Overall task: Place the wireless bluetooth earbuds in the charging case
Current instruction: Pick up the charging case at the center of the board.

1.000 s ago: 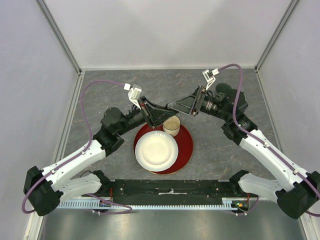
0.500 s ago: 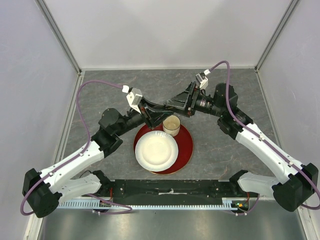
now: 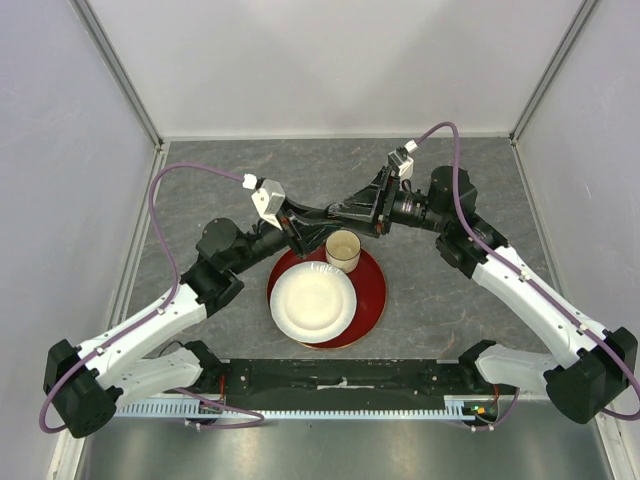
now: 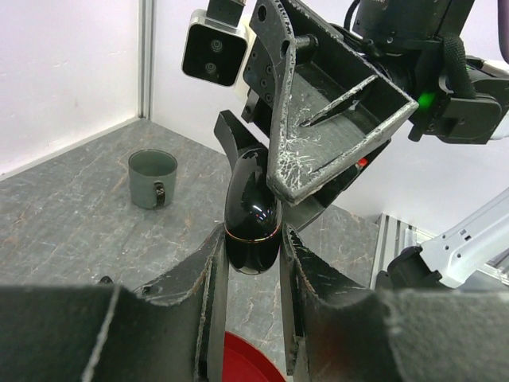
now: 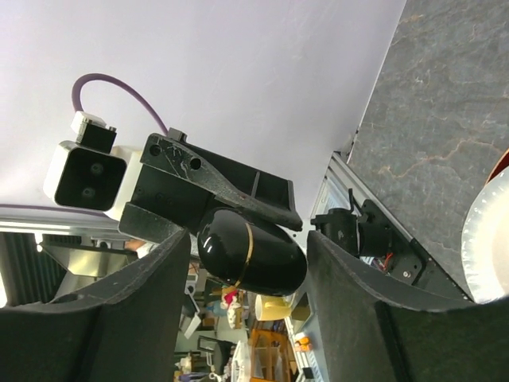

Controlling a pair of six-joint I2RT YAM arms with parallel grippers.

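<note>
A glossy black oval charging case point(image 4: 253, 207) with a thin gold seam is held in the air above the table. My left gripper point(image 4: 251, 235) is shut on its lower end. My right gripper point(image 5: 248, 239) is open with its jaws on either side of the same case point(image 5: 254, 251), a narrow gap showing on each side. In the top view the two grippers meet tip to tip, left point(image 3: 300, 228) and right point(image 3: 338, 212), just behind the paper cup point(image 3: 343, 250), and the case is hidden between them. No earbuds show in any view.
A red round tray point(image 3: 372, 290) holds a white plate point(image 3: 312, 300) and the paper cup. A grey mug point(image 4: 153, 177) stands on the grey table at the back left of the left wrist view. The plate's edge shows in the right wrist view point(image 5: 493, 247).
The right gripper has turned and closed a little while its jaws straddle the case. The left arm has shifted slightly left and to the front.
</note>
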